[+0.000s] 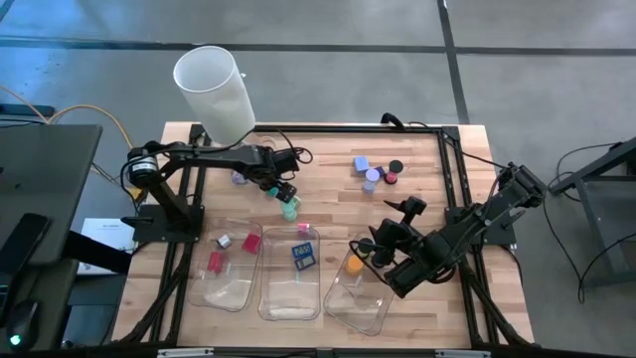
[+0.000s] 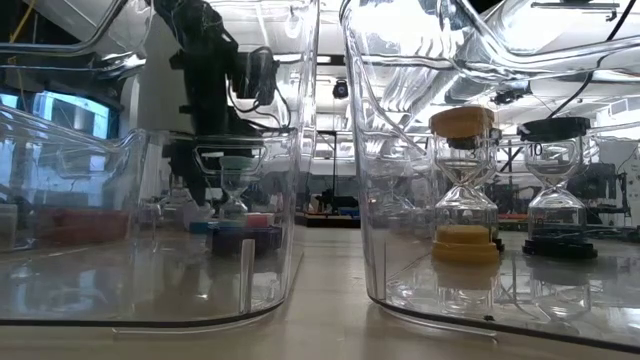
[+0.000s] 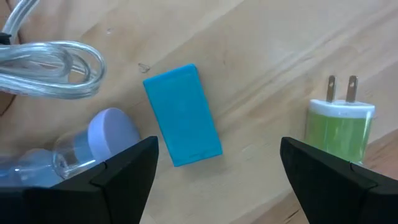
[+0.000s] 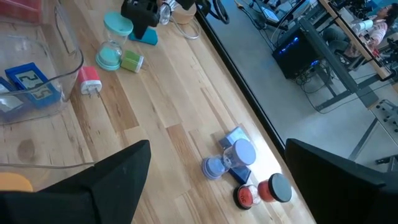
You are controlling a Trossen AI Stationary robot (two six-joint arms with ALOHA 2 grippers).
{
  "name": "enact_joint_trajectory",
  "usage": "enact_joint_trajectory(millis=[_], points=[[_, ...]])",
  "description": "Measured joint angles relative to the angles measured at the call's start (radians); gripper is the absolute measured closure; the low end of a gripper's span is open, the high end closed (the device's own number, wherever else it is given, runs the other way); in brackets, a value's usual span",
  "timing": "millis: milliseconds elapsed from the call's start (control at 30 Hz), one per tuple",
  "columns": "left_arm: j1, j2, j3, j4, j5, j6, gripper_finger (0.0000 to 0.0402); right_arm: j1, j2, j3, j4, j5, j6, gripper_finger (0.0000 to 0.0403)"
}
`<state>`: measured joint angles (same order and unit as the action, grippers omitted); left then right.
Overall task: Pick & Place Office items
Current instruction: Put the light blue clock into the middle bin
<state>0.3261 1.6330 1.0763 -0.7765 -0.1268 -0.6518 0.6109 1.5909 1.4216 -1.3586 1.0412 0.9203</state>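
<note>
Currently: blue block (image 3: 183, 115) flat on the surface, centred between the left hand's (image 3: 217, 177) spread fingers, long axis running away from the hand, slightly askew. Left arm nearer; right hand (image 4: 217, 186) apart, over the right tray.

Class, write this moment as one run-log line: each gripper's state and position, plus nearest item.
left gripper: open, above teal block | right gripper: open, over right tray | held: nothing
</note>
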Motion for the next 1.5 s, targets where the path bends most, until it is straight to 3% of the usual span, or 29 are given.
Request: enact_joint_trajectory(millis=[667, 1500], points=[[0.04, 0.126, 0.006, 0.058, 0.096, 0.075, 0.0074, 0.0, 0.0, -0.047, 0.009, -0.02, 0.0, 0.0041], [0.04, 0.047, -0.001, 0.029, 0.039, 0.09, 0.0074, -0.003, 0.0, -0.065, 0.013, -0.023, -0.007, 0.0041]])
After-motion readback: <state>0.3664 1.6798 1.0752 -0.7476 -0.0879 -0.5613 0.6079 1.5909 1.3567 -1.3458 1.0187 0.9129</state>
